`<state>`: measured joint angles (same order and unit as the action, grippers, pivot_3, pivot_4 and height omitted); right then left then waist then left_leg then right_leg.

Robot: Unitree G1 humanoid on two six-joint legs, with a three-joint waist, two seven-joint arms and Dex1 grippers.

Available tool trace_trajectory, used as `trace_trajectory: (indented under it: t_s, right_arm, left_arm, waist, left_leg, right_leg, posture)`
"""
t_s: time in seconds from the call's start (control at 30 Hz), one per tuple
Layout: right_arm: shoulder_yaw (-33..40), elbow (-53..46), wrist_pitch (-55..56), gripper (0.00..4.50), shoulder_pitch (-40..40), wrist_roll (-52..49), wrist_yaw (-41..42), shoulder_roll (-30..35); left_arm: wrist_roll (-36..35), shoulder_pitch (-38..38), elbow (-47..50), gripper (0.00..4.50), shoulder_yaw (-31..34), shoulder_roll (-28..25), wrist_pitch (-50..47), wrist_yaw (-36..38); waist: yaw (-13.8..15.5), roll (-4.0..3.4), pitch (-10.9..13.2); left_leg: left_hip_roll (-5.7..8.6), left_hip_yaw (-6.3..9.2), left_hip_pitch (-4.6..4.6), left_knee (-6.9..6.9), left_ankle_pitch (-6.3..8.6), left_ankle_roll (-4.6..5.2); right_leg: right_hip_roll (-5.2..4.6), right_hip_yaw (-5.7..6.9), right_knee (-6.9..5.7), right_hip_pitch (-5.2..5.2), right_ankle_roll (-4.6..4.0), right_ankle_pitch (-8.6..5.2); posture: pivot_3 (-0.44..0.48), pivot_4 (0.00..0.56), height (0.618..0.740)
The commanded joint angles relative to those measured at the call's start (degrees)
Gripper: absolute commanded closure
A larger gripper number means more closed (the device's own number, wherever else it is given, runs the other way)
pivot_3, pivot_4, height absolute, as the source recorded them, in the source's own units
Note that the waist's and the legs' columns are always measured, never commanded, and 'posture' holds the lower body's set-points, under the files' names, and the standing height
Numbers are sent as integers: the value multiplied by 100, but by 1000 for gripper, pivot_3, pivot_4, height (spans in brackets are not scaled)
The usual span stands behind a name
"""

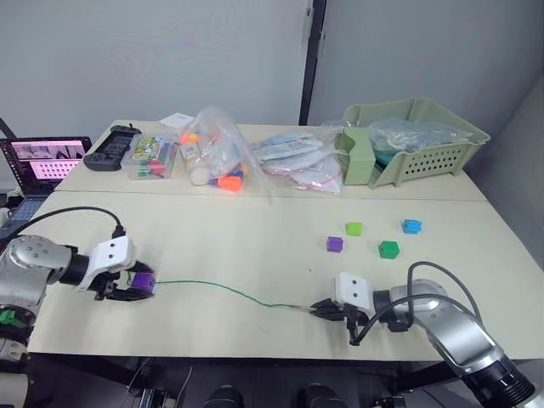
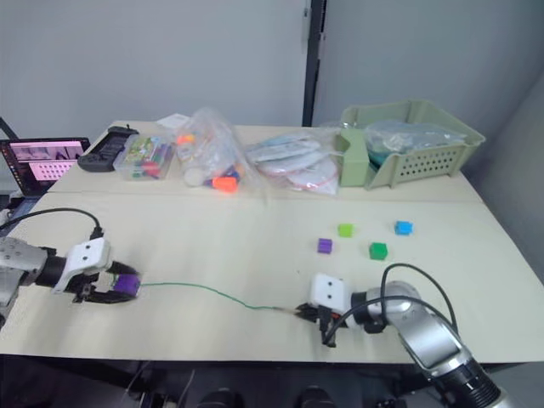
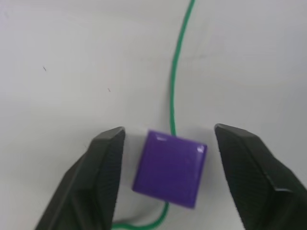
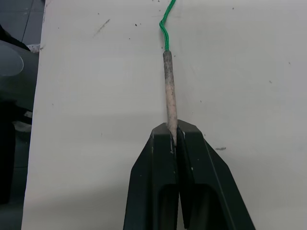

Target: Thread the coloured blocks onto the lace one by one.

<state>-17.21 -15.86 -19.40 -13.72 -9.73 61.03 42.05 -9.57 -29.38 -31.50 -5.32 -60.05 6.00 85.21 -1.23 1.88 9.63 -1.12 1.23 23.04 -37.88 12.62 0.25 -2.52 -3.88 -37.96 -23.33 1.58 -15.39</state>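
From the left eye view, the lace (image 1: 229, 291) lies across the bench (image 1: 255, 229) between the two tools. The left tool (image 1: 127, 287) sits around a purple block (image 1: 142, 279) at one end of the lace; the right tool (image 1: 323, 309) pinches the other end. Well beyond the right tool, a second purple block (image 1: 335, 244), a lime block (image 1: 354, 229), a dark green block (image 1: 388, 249) and a blue block (image 1: 411, 226) wait loose, nearer the green basket (image 1: 416, 140).

In the left wrist view, the left tool's fingers (image 3: 103, 172) stand wide apart, clear of the purple block on both sides; the lace runs under or through it. With nothing clamped, any tug from the far end could drag block and cord away.

In the right wrist view, the right tool's fingers (image 4: 158, 187) are closed on the pointed end of the stiff pale tip (image 4: 169, 91). The grip looks narrow, so the tip may swivel or slip when aimed at a block's hole.
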Motion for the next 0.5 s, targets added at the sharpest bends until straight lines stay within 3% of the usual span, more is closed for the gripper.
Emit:
trace_trajectory:
  t_s: [0.03, 0.2, 0.3, 0.37, 0.5]
  right_arm:
    - [38, -145, -29, 4500, -147, -16, 19, -32]
    - [-100, -115, -135, 4500, -334, 46, -16, -177]
    - [-226, -60, -200, 4500, -459, 124, -106, -328]
    - [-273, -55, -218, 4500, -481, 168, -132, -372]
    - [-318, -114, -299, 4500, -459, 206, -162, -421]
  left_arm:
    - [-396, -140, 930, 680, 200, -48, -788, 169]
    - [-976, 121, 2986, 680, -21, 379, -2365, -92]
    - [-905, 314, 3934, 680, -609, 1340, -2833, -873]
    - [-525, 329, 4065, 680, -1009, 1969, -2861, -1418]
    - [26, 232, 3958, 680, -1566, 2567, -2800, -1911]
  waist:
    - [3, 0, 0]
    - [21, 0, 0]
    - [23, -5, -2]
    - [50, -5, -1]
    - [27, 1, 2]
  left_leg:
    - [1, 0, 1, 0, 0, 0]
    - [4, 4, 12, 0, 0, 0]
    - [4, 5, 10, 0, 0, 0]
    - [11, 8, 8, -2, 0, 0]
    - [12, 17, 18, -17, 0, 0]
  right_leg:
    - [-1, -1, 0, -1, 0, 0]
    - [-5, -1, 0, -7, 2, 0]
    - [-3, -2, -1, -7, 2, 0]
    - [-9, -4, 0, 0, 5, 1]
    - [-3, -2, -3, -2, 7, 3]
  posture:
    - [0, 150, 740]
    - [0, 150, 740]
    - [0, 150, 740]
    - [0, 150, 740]
    - [0, 150, 740]
